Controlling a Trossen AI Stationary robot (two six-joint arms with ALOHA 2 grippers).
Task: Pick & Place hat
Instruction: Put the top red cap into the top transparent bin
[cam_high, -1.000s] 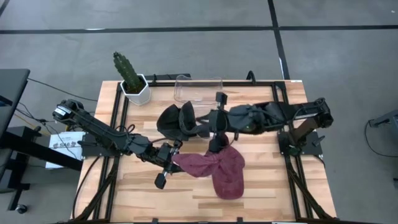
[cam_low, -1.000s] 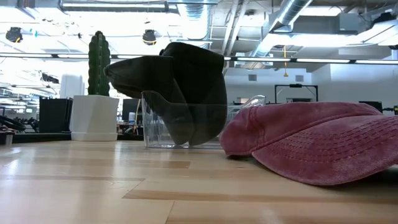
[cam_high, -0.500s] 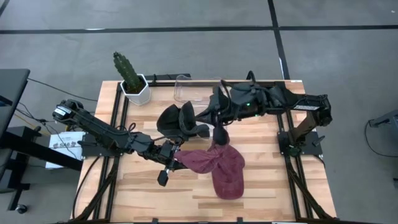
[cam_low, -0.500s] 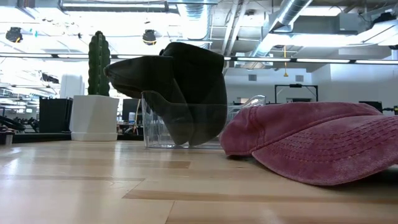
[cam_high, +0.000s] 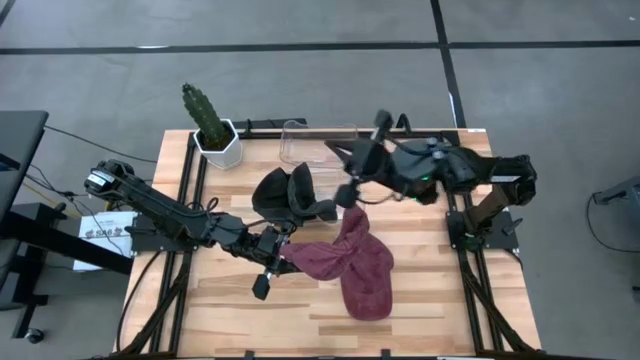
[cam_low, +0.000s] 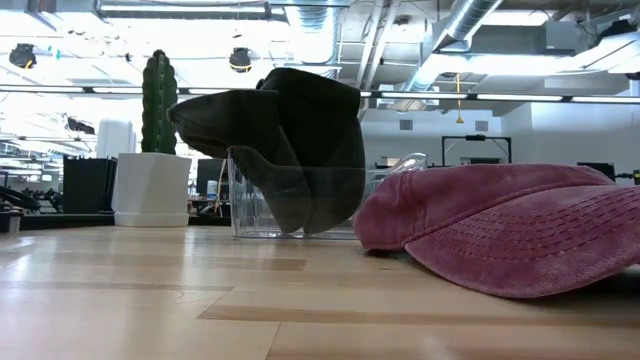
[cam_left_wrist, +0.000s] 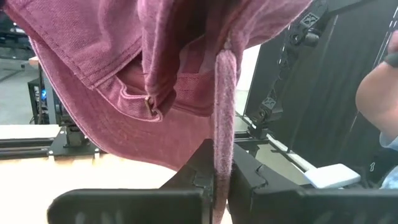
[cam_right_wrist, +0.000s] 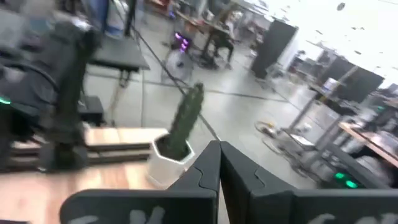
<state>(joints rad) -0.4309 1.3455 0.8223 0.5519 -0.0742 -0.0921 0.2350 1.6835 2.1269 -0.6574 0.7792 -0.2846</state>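
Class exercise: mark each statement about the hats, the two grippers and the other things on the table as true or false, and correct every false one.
1. The left gripper is shut on the strap of the red hat. True.
2. The right gripper is open. False: it is shut, and nothing shows between its fingers in the right wrist view.
3. The black hat lies inside the clear box. False: in the high view it sits on the table in front of the box.
4. A cactus stands in a white pot at a table corner. True.
5. The red hat hangs clear of the table. False: in the low view it rests on the wood.
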